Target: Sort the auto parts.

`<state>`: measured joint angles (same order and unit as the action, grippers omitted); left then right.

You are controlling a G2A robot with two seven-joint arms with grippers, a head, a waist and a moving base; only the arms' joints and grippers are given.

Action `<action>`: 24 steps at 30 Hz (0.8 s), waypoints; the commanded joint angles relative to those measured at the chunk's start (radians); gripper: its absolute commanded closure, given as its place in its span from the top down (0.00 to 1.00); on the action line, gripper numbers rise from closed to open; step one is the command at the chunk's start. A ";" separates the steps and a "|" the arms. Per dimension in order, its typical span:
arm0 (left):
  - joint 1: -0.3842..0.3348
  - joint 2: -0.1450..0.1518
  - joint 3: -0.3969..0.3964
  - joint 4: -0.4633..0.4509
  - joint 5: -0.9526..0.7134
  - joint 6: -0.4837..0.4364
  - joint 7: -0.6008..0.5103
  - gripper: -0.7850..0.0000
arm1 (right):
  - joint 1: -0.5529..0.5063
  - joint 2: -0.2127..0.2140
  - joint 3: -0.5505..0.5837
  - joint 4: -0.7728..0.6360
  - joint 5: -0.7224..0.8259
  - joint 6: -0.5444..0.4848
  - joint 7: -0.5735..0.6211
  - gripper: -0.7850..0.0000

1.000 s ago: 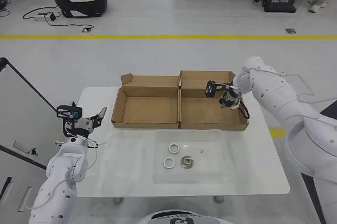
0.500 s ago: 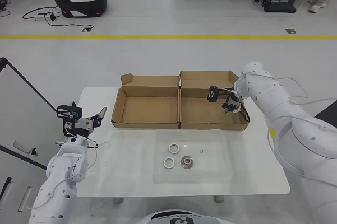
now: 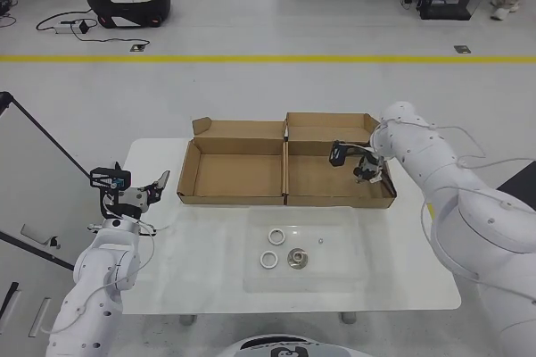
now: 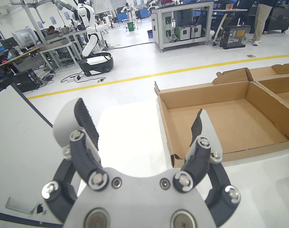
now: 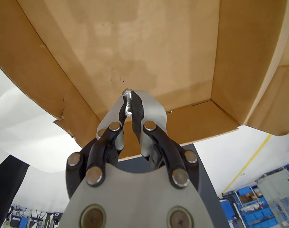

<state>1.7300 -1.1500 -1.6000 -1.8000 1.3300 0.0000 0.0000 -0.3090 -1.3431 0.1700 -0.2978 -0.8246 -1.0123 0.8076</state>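
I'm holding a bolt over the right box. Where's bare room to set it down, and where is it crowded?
The right box: floor bare below the bolt, from the wall shared with the left box to its outer wall. Left box: bare wall to wall. Crowded: the clear tray's middle, holding two rings and a metal part.

The bolt [image 5: 127, 106] is bright, threaded metal. The right gripper [image 5: 132, 99] has matt silver metal fingers faced with black, rough-textured pads [image 5: 137, 112]. The cardboard box [image 5: 144, 36] is matt brown, with rough, torn edges. The table [image 3: 410, 259] is smooth, white and slightly glossy.
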 commanded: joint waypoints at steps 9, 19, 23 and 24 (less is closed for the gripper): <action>0.000 0.000 0.000 0.000 0.000 0.000 0.000 1.00 | -0.019 -0.005 0.000 0.025 -0.044 0.000 -0.041 0.00; 0.000 0.000 0.000 0.000 0.000 0.000 0.000 1.00 | -0.033 -0.016 0.000 0.063 -0.110 0.001 -0.121 0.00; 0.000 0.000 0.000 0.000 0.000 0.000 0.000 1.00 | -0.038 -0.021 0.000 0.075 -0.131 0.004 -0.145 0.00; 0.000 0.000 0.000 0.000 0.000 0.000 0.000 1.00 | -0.040 -0.023 0.000 0.078 -0.135 0.006 -0.149 0.00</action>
<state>1.7300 -1.1500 -1.6000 -1.8000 1.3300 0.0000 0.0000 -0.3474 -1.3649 0.1700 -0.2220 -0.9567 -1.0075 0.6610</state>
